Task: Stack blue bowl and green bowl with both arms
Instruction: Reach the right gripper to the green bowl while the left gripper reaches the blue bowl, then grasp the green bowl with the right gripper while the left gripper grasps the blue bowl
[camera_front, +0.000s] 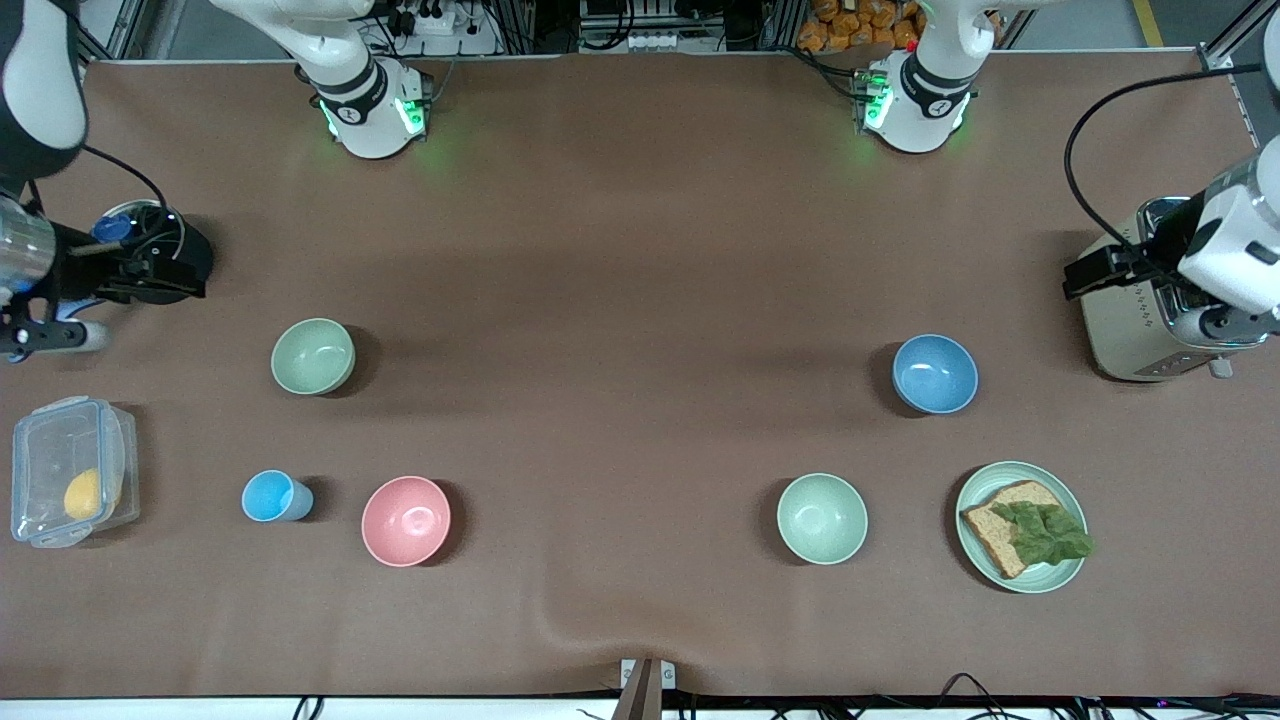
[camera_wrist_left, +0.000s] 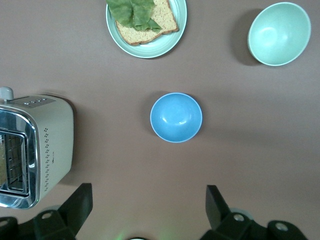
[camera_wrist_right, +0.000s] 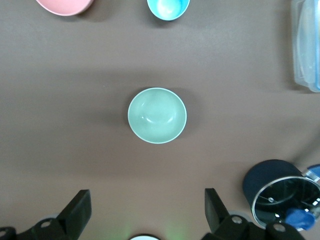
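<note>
L gripper (camera_wrist_left: 145, 210): fingers (camera_wrist_left: 75, 205) spread wide, empty, touching nothing, held high with the blue bowl (camera_wrist_left: 176, 117) lying on the desk (camera_wrist_left: 100, 75) under the gap, prob. staged for a straight descent. R gripper (camera_wrist_right: 142, 210): fingers (camera_wrist_right: 77, 210) likewise wide apart, nothing held, green bowl (camera_wrist_right: 157, 115) centred below. Outward: toaster (camera_wrist_left: 30, 150) beside L fingers, black pot (camera_wrist_right: 277, 192) beside R; the two bowls sit well apart at the two arms' ends, so I judge one must be carried over.

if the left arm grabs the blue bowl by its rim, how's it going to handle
The blue bowl looks rigid and probably light. Its smooth glossy wall may slip slightly in the jaws. Sitting upright and empty on a rounded underside, it might rock if nudged.
</note>
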